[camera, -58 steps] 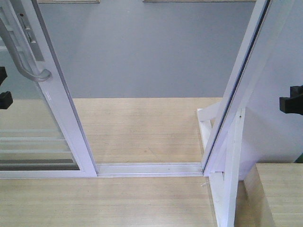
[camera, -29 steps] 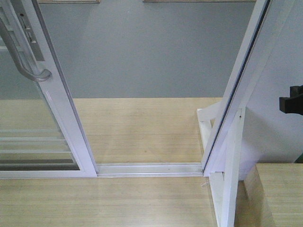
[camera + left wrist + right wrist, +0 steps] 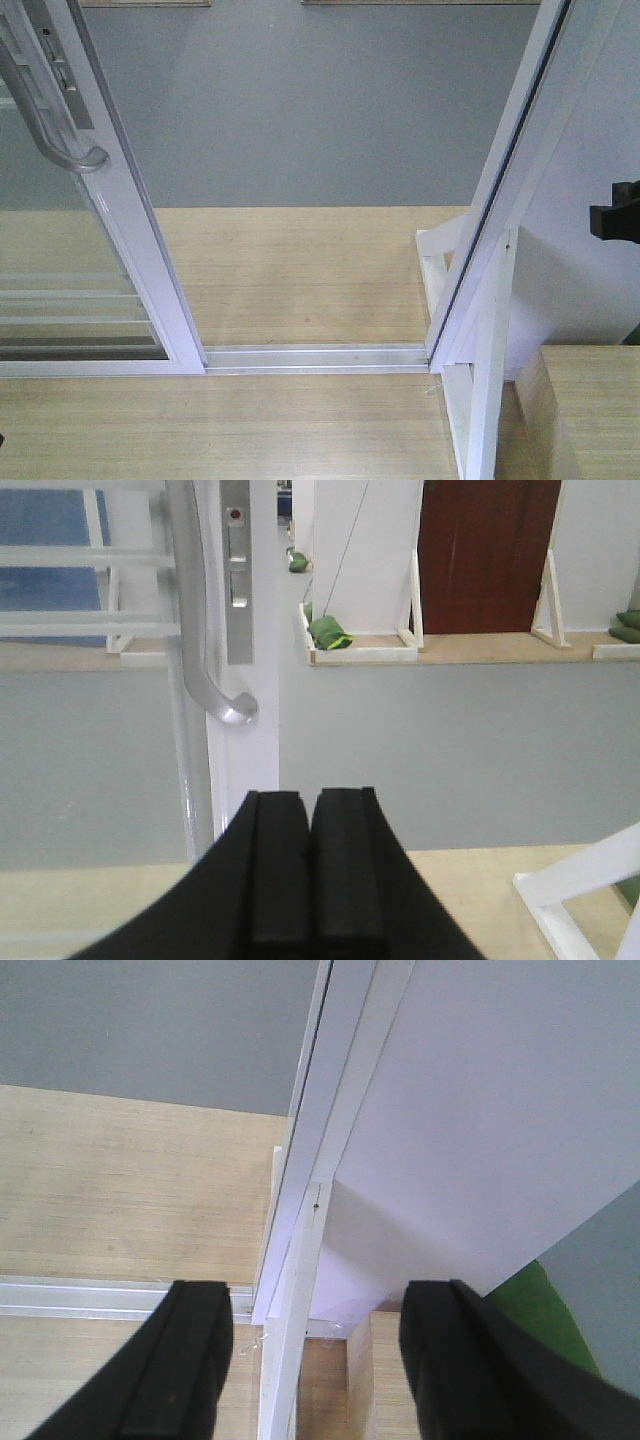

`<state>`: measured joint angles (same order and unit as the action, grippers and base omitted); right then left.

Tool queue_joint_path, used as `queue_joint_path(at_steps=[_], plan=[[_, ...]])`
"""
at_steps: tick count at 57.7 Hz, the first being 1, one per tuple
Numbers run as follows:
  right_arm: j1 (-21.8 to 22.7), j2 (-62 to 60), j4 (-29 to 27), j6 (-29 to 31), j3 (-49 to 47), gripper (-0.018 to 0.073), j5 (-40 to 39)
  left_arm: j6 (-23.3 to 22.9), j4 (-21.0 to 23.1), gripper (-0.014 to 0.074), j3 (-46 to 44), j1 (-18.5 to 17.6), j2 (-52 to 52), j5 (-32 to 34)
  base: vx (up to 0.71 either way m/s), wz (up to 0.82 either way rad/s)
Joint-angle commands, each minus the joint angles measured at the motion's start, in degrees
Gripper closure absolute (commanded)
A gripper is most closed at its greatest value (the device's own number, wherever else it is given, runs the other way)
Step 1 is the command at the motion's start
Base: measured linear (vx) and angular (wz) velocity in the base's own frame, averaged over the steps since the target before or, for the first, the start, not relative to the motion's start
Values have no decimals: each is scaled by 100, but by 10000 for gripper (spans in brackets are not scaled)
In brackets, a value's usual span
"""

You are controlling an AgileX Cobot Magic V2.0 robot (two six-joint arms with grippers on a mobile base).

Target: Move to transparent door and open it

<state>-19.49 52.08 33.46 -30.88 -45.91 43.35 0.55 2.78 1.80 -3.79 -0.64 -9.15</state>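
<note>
The transparent door [image 3: 70, 300] stands at the left, with clear glass, thin white bars and a white stile [image 3: 135, 230]. Its curved grey handle [image 3: 55, 135] also shows in the left wrist view [image 3: 205, 660], beside a lock plate [image 3: 236, 570]. A wide gap lies between the door's stile and the white frame post [image 3: 500, 190] on the right. My left gripper [image 3: 307, 805] is shut and empty, below and a little right of the handle's lower end, apart from it. My right gripper [image 3: 318, 1300] is open and empty, and the frame post's brace [image 3: 300, 1310] shows between its fingers.
The floor track [image 3: 315, 357] crosses the gap on light wood flooring. A white brace [image 3: 480, 400] and a wooden block [image 3: 590, 410] stand at lower right. Grey floor [image 3: 300, 100] lies beyond. White stands with green bags [image 3: 330, 632] are far off.
My left gripper, seen at the left edge of the front view a second ago, has dropped out of that view. The door and the right gripper have not moved.
</note>
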Motion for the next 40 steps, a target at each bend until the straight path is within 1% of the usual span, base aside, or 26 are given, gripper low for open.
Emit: queue_joint_path(at_steps=[1, 40], plan=[[31, -70, 221, -22, -141, 118, -308, -55, 15, 600, 89, 3, -85, 272, 0, 0], [31, -70, 236, -8, -141, 119, -306, -55, 15, 599, 89, 3, -85, 255, 0, 0]])
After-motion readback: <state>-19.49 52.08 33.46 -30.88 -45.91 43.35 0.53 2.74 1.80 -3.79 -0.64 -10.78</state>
